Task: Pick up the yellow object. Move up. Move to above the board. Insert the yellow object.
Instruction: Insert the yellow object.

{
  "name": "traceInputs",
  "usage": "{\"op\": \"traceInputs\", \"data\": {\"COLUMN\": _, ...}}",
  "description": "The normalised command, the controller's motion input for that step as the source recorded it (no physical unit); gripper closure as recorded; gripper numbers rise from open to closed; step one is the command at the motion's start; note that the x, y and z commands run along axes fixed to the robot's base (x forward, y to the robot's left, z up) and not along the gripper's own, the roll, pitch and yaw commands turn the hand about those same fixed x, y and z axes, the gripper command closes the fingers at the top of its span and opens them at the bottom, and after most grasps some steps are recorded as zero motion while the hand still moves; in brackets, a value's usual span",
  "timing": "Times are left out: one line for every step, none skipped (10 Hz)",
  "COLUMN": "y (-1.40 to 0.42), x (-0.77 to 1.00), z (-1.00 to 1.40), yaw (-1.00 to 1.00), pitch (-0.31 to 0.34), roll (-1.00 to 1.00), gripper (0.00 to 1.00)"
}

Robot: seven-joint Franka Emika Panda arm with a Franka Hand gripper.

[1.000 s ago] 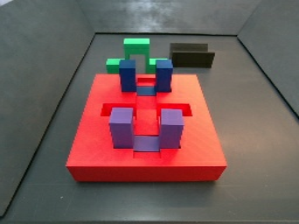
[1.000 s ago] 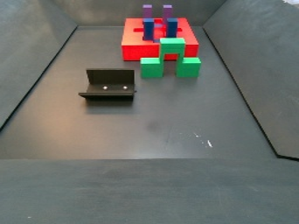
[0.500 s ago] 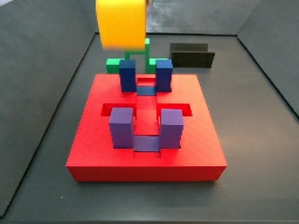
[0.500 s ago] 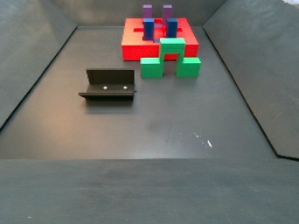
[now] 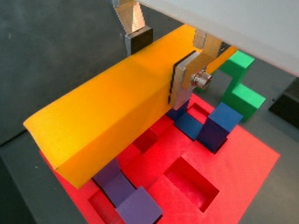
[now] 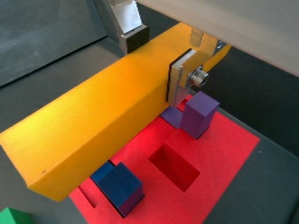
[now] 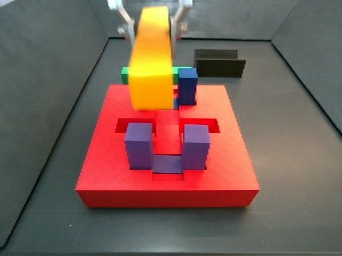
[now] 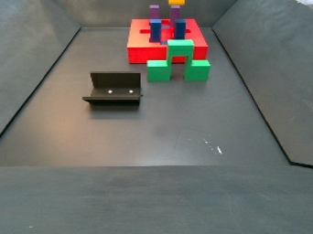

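Observation:
My gripper is shut on the yellow object, a long yellow-orange bar. It holds the bar lengthwise above the board, a red slab with blue posts at the far end and purple posts nearer. The bar hangs over the far half of the central channel and hides the left blue post. In both wrist views the silver fingers clamp the bar on its sides, above the board. In a side view only the bar's end shows above the board.
A green block stands on the floor near one edge of the board, also seen behind the bar. The fixture stands apart on the dark floor. Grey walls enclose the floor.
The bar and gripper have come into a side view from above and moved down toward the board. One second ago neither was in view.

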Motion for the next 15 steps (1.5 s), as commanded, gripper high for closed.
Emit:
{"op": "traceInputs", "data": {"y": 0.01, "x": 0.22, "z": -0.42, "yaw": 0.07, "pitch": -0.053, "roll": 0.0, "gripper": 1.0}}
{"op": "traceInputs", "data": {"y": -0.13, "x": 0.33, "z": -0.27, "yaw": 0.03, "pitch": 0.0, "roll": 0.11, "gripper": 1.0}}
{"op": "traceInputs", "data": {"y": -0.15, "x": 0.44, "z": -0.24, "yaw": 0.0, "pitch": 0.0, "roll": 0.19, "gripper": 1.0}}
{"op": "traceInputs", "data": {"y": -0.05, "x": 0.12, "z": -0.27, "yaw": -0.24, "pitch": 0.023, "roll": 0.29, "gripper": 1.0}}
{"op": "traceInputs", "data": {"y": -0.01, "x": 0.0, "z": -0.22, "yaw": -0.14, "pitch": 0.001, "roll": 0.22, "gripper": 1.0}}
{"op": "traceInputs", "data": {"y": 0.0, "x": -0.11, "z": -0.12, "yaw": 0.0, "pitch": 0.0, "roll": 0.09, "gripper": 1.0}}
{"op": "traceInputs", "data": {"y": 0.0, "x": 0.0, "z": -0.08, "yaw": 0.0, "pitch": 0.0, "roll": 0.06, "gripper": 1.0}}
{"op": "traceInputs", "data": {"y": -0.03, "x": 0.0, "z": -0.12, "yaw": 0.0, "pitch": 0.0, "roll": 0.03, "gripper": 1.0}}
{"op": "traceInputs", "data": {"y": -0.02, "x": 0.05, "z": -0.27, "yaw": 0.0, "pitch": -0.006, "roll": 0.05, "gripper": 1.0}}
{"op": "traceInputs", "data": {"y": -0.01, "x": 0.15, "z": -0.3, "yaw": 0.03, "pitch": -0.003, "roll": 0.09, "gripper": 1.0}}
{"op": "traceInputs", "data": {"y": 0.0, "x": 0.09, "z": -0.27, "yaw": 0.03, "pitch": 0.0, "roll": 0.13, "gripper": 1.0}}
{"op": "traceInputs", "data": {"y": -0.01, "x": 0.04, "z": -0.23, "yaw": 0.0, "pitch": 0.0, "roll": 0.13, "gripper": 1.0}}
{"op": "traceInputs", "data": {"y": 0.0, "x": 0.0, "z": -0.23, "yaw": 0.0, "pitch": 0.0, "roll": 0.16, "gripper": 1.0}}
{"op": "traceInputs", "data": {"y": 0.0, "x": 0.0, "z": -0.21, "yaw": 0.0, "pitch": 0.0, "roll": 0.16, "gripper": 1.0}}
{"op": "traceInputs", "data": {"y": -0.01, "x": 0.0, "z": -0.19, "yaw": 0.0, "pitch": 0.0, "roll": 0.14, "gripper": 1.0}}
